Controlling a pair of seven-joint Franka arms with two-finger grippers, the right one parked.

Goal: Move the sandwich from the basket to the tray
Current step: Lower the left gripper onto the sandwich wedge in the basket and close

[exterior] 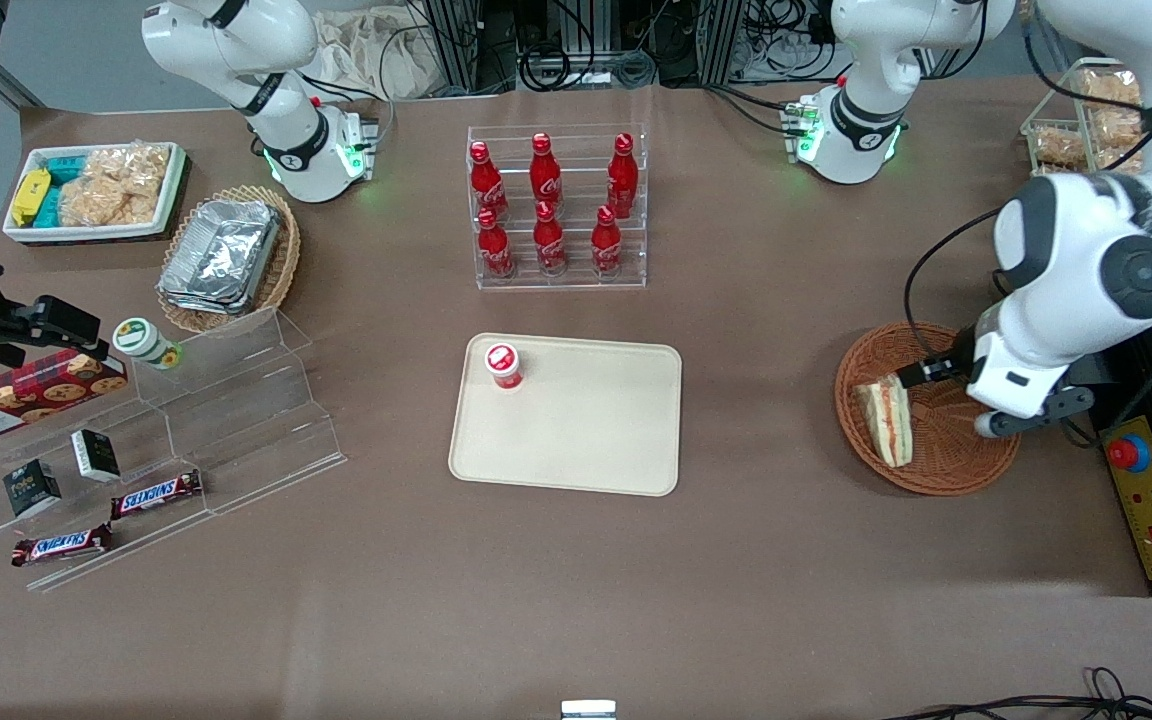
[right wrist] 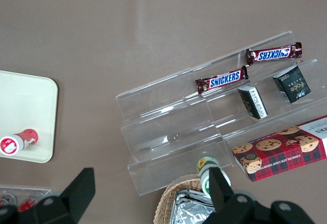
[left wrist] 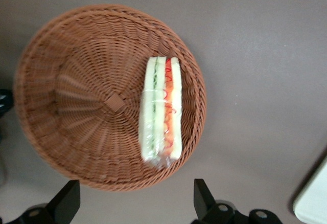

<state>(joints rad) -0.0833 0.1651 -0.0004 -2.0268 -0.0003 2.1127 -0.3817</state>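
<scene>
The sandwich [exterior: 886, 420], a wrapped wedge of white bread with an orange-red and green filling, lies in the round reddish-brown basket [exterior: 946, 465] against the rim on the tray's side. In the left wrist view the sandwich [left wrist: 162, 109] rests on the sloping inner wall of the basket [left wrist: 82, 106]. My left gripper [exterior: 921, 375] hovers above the basket, open and empty; its fingers [left wrist: 202, 198] stand wide apart [left wrist: 135, 203], well above the sandwich. The cream tray [exterior: 586, 430] lies mid-table, toward the parked arm from the basket; a corner of it [left wrist: 314, 198] shows in the wrist view.
A small red-capped bottle [exterior: 503, 365] stands on the tray's corner farthest from the basket. A clear rack of red cola bottles [exterior: 556, 205] stands farther from the front camera than the tray. A yellow control box with a red button [exterior: 1141, 490] lies beside the basket at the table's end.
</scene>
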